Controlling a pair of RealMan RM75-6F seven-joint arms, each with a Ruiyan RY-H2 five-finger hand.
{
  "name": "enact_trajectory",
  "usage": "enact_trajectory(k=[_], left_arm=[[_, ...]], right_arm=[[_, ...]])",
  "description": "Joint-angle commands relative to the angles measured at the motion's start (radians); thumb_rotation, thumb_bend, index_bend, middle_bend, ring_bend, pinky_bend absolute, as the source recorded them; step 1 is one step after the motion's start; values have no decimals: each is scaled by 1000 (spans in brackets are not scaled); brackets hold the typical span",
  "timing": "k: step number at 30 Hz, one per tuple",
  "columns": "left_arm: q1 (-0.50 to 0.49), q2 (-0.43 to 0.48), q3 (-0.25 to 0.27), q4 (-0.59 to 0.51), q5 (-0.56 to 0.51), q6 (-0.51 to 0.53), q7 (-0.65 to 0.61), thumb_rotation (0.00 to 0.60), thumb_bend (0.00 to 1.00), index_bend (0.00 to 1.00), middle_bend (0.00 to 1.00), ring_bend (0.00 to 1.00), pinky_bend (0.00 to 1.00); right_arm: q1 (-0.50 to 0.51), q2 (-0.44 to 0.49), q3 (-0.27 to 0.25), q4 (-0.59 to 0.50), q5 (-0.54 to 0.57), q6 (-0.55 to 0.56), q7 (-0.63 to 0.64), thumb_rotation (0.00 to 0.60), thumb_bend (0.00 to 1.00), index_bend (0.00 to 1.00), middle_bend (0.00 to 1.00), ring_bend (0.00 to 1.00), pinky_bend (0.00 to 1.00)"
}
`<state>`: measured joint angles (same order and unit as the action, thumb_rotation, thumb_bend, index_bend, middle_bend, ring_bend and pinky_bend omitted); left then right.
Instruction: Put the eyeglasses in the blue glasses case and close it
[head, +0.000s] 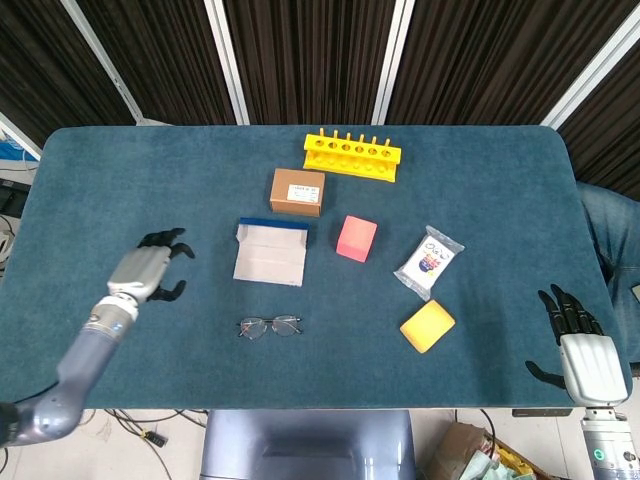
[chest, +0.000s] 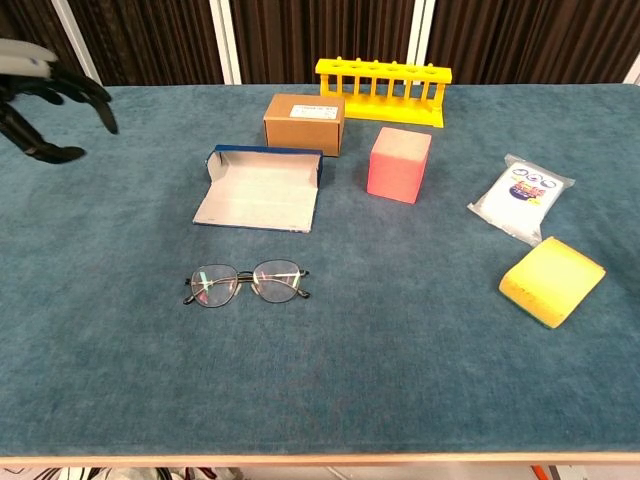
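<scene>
Eyeglasses lie flat on the blue table, lenses side by side, toward the near edge and well apart from both of my hands. Just beyond them sits the blue glasses case, lid swung open so its pale grey inside faces up; nothing is in it.

My left hand hovers over the table to the left of the case and the eyeglasses, fingers spread and holding nothing. In the chest view it shows only at the upper left corner, dark fingers apart above the cloth. My right hand is at the far right near corner of the table, fingers fanned apart, nothing in it; whether it rests on the edge or hangs just off it I cannot say from this angle.

Behind the case stands a brown cardboard box, and behind that a yellow test tube rack. A pink cube sits right of the case. Further right lie a white packet and, nearer me, a yellow sponge.
</scene>
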<state>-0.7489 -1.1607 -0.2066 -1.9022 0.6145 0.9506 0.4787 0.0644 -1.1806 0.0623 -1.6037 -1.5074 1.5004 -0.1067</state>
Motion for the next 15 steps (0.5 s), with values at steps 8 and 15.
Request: enact_trajectory(k=[8,15], left_arm=[[-120,-161,28,-40,-162,123,143,600,397,366,83,0,0],[-138,-261,47,-31,-167,207,182,600,396,394,92,0,0]], right_arm=[[0,-2,2,0,3,1,-5,600,129,4,0,98,224],[0,-1,5,0,7,1,-5,600,129,4,0,98,224]])
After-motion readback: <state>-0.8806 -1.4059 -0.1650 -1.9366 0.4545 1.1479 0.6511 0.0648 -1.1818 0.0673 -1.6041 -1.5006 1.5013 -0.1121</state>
